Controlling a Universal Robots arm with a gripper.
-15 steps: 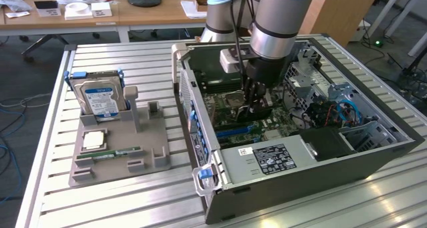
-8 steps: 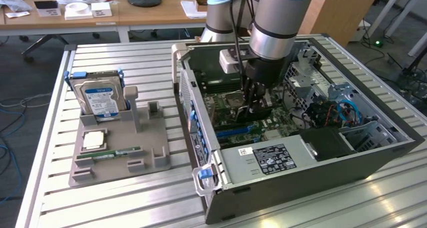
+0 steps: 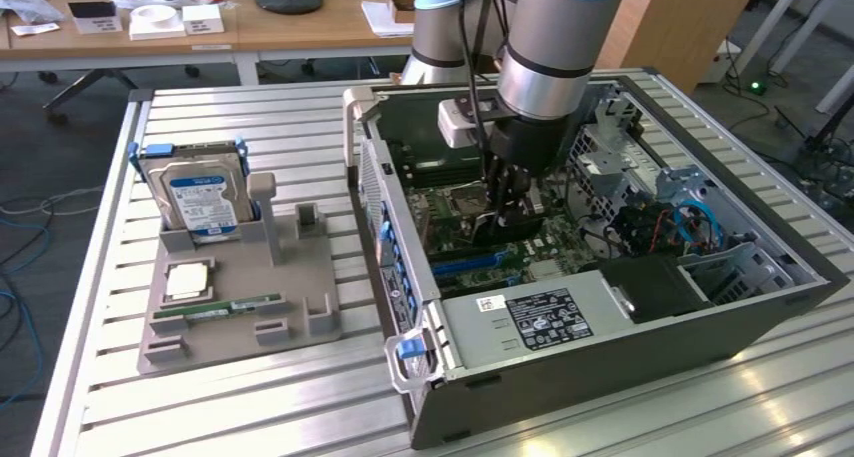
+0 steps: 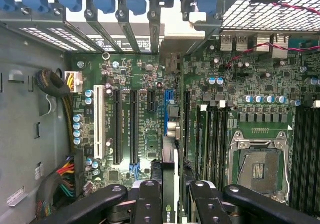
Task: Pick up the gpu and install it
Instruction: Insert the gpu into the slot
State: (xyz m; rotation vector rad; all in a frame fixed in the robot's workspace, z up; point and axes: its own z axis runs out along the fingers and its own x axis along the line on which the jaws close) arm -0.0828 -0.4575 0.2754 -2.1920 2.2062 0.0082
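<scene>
My fingers clamp one graphics card edge-on over one motherboard; one hard drive stands at the exterior view's left.

No wording or nos. legible anywhere except "NVIDIA" on gpu edge. Ext. view: blue label on hard drive, print too small to read; black label w/ white print on power supply, unreadable; small white sticker beside it, likewise. Wrist view: white silkscreen along slots on motherboard, not readable; green logo mark low on gpu edge, brand NVIDIA; pale sticker on case wall, nothing readable on it.
</scene>
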